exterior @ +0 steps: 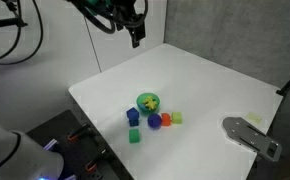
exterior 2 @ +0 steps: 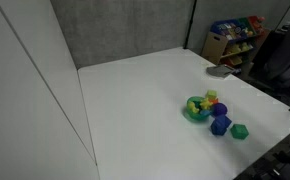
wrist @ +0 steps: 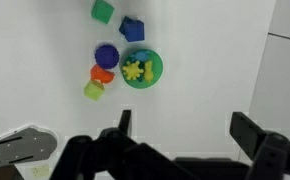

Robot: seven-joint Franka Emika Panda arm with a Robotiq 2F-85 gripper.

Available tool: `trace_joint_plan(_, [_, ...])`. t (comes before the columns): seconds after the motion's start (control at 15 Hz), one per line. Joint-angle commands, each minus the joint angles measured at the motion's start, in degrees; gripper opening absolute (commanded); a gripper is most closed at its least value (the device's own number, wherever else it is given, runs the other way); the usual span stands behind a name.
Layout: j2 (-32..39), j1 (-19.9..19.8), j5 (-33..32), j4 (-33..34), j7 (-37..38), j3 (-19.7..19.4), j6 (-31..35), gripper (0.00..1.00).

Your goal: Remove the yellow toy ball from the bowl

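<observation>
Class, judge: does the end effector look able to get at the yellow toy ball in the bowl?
Probably yes: the end effector hangs open above, the yellow toy ball lies uncovered in the bowl, and the blocks sit only beside it.

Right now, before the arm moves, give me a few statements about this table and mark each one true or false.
1. The yellow toy ball lies inside the bowl. True.
2. The pincer is shut on the ball. False: it is open, well above the table, holding nothing.
3. The green cube sits in the bowl. False: it stands on the table, apart from the bowl.
4. A blue cube stands on the table close to the bowl. True.
</observation>
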Motion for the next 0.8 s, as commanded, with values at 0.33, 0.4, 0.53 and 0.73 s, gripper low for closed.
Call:
trace_joint_plan(0.33, [1.23, -1.82, -0.21, 0.82, 1.03, 2.24, 0.34, 1.00])
trace_joint_plan(0.4, [1.76, -2.08, -0.76, 1.16, 1.73, 3.00, 0.55, 1.00])
trace_joint_plan(0.53, [2.94, -2.53, -1.95, 1.76, 3.98, 5.03, 1.56, 1.00])
trace_joint_plan(0.73, [4.75, -2.95, -4.94, 1.91, 8.59, 8.53, 4.13, 1.00])
